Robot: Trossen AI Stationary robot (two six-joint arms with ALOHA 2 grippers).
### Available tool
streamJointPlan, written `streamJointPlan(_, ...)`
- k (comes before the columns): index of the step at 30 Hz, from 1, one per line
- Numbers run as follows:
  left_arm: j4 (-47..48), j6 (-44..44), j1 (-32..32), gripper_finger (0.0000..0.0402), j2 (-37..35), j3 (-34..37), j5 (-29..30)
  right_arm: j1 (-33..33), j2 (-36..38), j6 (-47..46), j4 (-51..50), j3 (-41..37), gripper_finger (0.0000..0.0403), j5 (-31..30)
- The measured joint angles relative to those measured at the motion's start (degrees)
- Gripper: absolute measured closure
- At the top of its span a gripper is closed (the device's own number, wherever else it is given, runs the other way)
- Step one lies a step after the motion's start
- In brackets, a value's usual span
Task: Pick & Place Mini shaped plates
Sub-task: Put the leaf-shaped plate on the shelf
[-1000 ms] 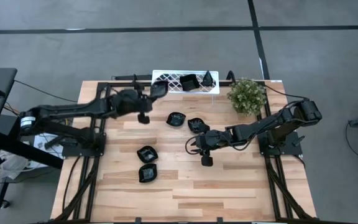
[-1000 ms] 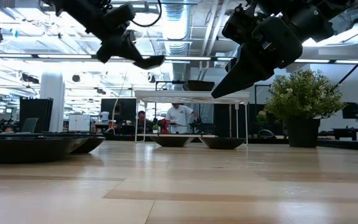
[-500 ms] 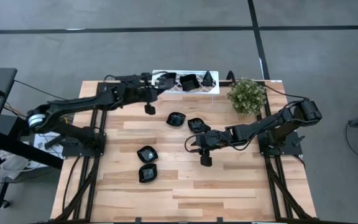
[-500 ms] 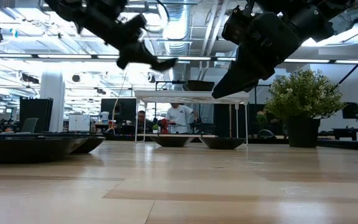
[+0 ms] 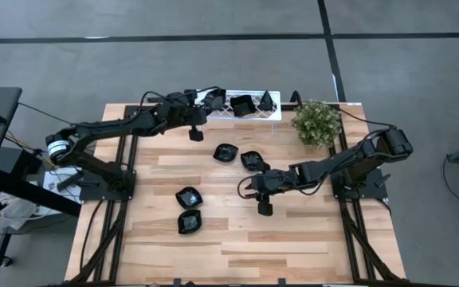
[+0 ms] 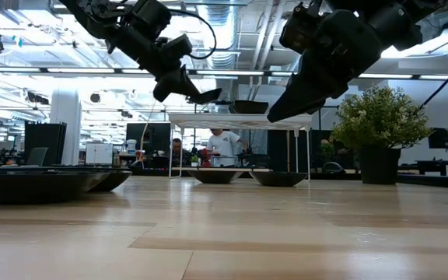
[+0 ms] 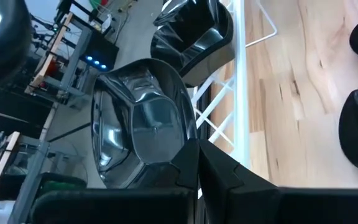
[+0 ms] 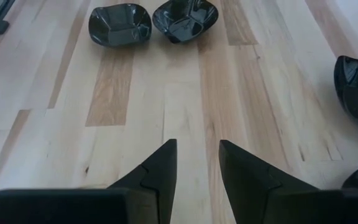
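A glossy black mini shaped plate [image 7: 143, 124] is in my left gripper [image 5: 203, 106], which is shut on it above the left end of the white lattice tray [image 5: 255, 116] at the table's far edge. Two more plates [image 5: 242, 104] [image 5: 268, 100] lie in the tray. Others rest on the wooden table: two mid-table [image 5: 225, 151] [image 5: 253, 159] and two nearer the front [image 5: 188, 197] [image 5: 189, 222]. My right gripper [image 8: 196, 155] hangs open above bare wood right of centre, with nothing between its fingers. My left gripper pinches the plate by its rim [image 7: 180, 154] between its two fingertips. The fingers come slanting down from the table's left toward the tray. The plate juts forward past the fingertips [image 6: 204, 96], lifted clear above the tray.
A small green plant [image 5: 316, 123] in a dark pot stands right of the tray at the far right. Bare wood lies across the table's near half. In the low view the tray [image 6: 239, 119] stands raised on thin white legs, and people show in the room behind.
My left gripper has carried the plate toward the table's far edge and to the right, sinking a little, from beside the tray to over its left end. The plate stays in its fingers. My right gripper has kept still.
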State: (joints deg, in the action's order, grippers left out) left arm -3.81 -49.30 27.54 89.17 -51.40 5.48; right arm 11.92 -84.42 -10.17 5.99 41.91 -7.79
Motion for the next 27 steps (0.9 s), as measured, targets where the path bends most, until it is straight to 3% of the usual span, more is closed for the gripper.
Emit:
streamJointPlan(21,-0.8,3.0,0.9,0.0393,1.0,0.0,-0.1,0.1,0.0,0.1,-0.2,0.0,0.0288,0.0)
streamJointPlan(27,-0.4,5.0,2.1,0.0365,1.0,0.1,-2.8,0.1,0.0,0.1,-0.2,0.0,0.0288,0.0)
